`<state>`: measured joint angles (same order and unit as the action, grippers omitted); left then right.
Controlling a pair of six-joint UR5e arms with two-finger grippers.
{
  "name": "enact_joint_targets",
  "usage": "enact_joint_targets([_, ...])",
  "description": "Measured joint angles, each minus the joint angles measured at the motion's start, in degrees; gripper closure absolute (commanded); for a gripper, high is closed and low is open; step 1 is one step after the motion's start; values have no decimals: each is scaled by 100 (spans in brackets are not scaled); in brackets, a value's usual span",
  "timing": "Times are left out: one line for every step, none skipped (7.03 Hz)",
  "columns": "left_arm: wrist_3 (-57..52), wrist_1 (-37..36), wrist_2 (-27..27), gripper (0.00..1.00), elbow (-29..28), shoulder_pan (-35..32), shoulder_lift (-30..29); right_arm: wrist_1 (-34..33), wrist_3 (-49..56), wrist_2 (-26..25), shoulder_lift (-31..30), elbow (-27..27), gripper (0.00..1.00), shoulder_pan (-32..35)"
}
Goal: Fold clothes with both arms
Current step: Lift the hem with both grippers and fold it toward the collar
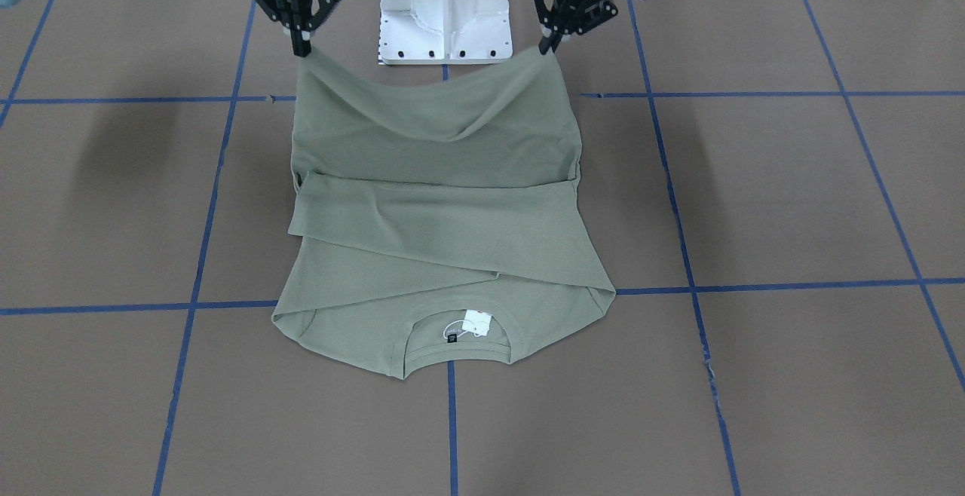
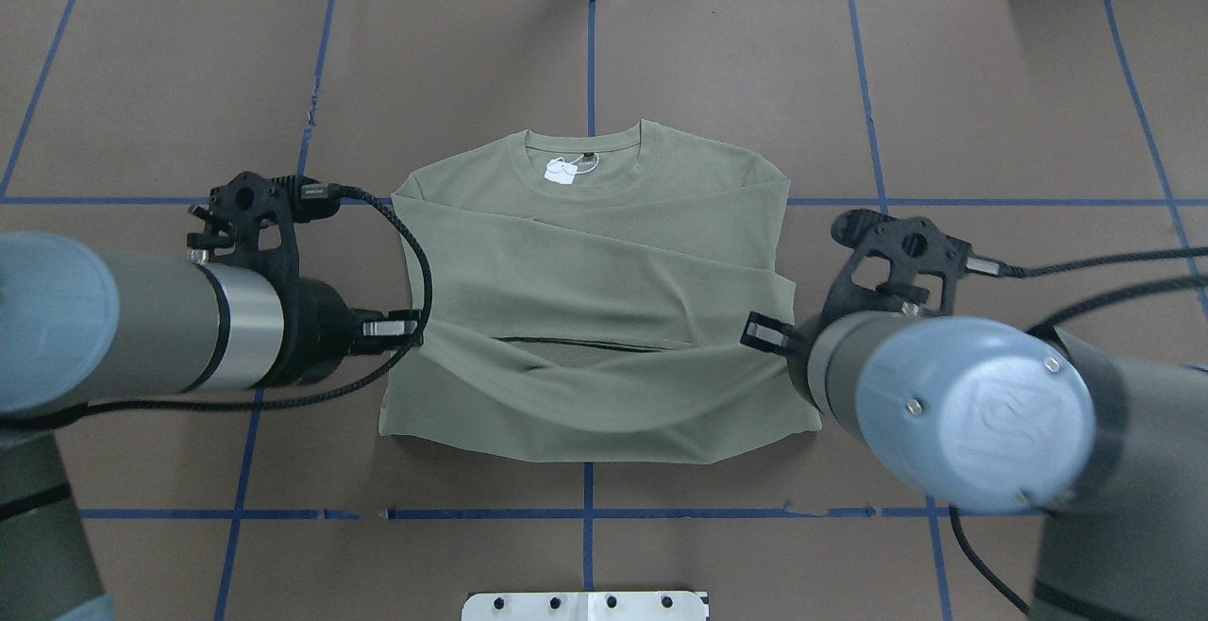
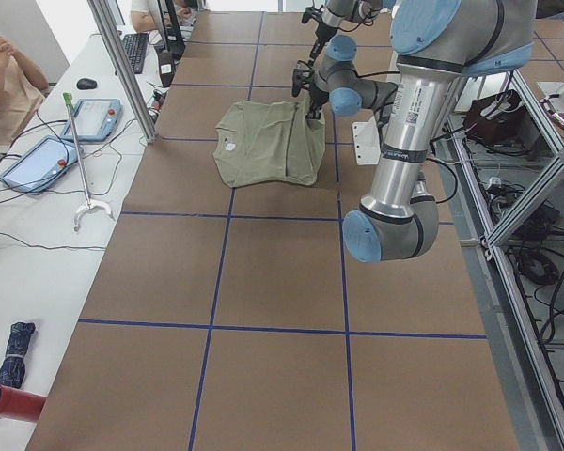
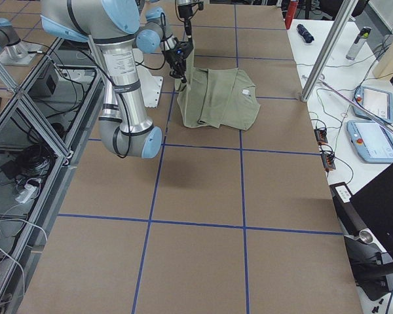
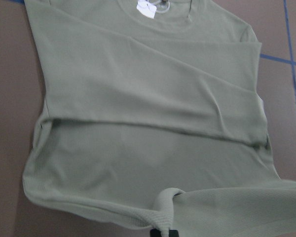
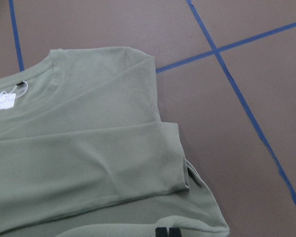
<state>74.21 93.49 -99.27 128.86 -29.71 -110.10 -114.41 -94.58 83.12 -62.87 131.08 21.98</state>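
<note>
The sage-green shirt (image 1: 445, 217) lies flat on the brown table, collar and white tag (image 1: 476, 323) on the side far from the robot, both sleeves folded across the chest. Its hem edge is raised off the table and sags between the two arms. My left gripper (image 1: 544, 47) is shut on one hem corner, my right gripper (image 1: 301, 50) on the other. In the overhead view the shirt (image 2: 604, 253) sits between the two wrists, which hide the fingers. The left wrist view shows pinched hem cloth (image 5: 164, 217) right above the fingertips.
The white pedestal base (image 1: 445, 13) stands just behind the raised hem. Blue tape lines (image 1: 452, 420) grid the brown table. A side bench with tablets (image 3: 38, 160), cables and a seated person (image 3: 5, 75) runs along the table's far side.
</note>
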Motion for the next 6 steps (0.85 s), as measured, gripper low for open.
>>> enact_joint_targets([-364, 14, -4, 100, -479, -448, -162, 799, 398, 197, 106, -822, 100, 541])
enact_joint_targets([-639, 59, -3, 100, -1017, -819, -393, 1315, 753, 320, 275, -1521, 100, 980])
enact_joint_targets([-784, 277, 5, 100, -1584, -1032, -577, 1630, 974, 412, 493, -2131, 100, 1274])
enact_joint_targets([-841, 733, 19, 100, -2207, -1128, -678, 2020, 1091, 460, 691, -2760, 100, 1448])
enact_joint_targets([-865, 1224, 33, 100, -2822, -1175, -758, 2536, 1190, 480, 845, -3421, 100, 1567])
enact_joint_targets([-876, 1533, 44, 100, -3305, -1193, -869, 2949, 1298, 509, 981, -3975, 100, 1670])
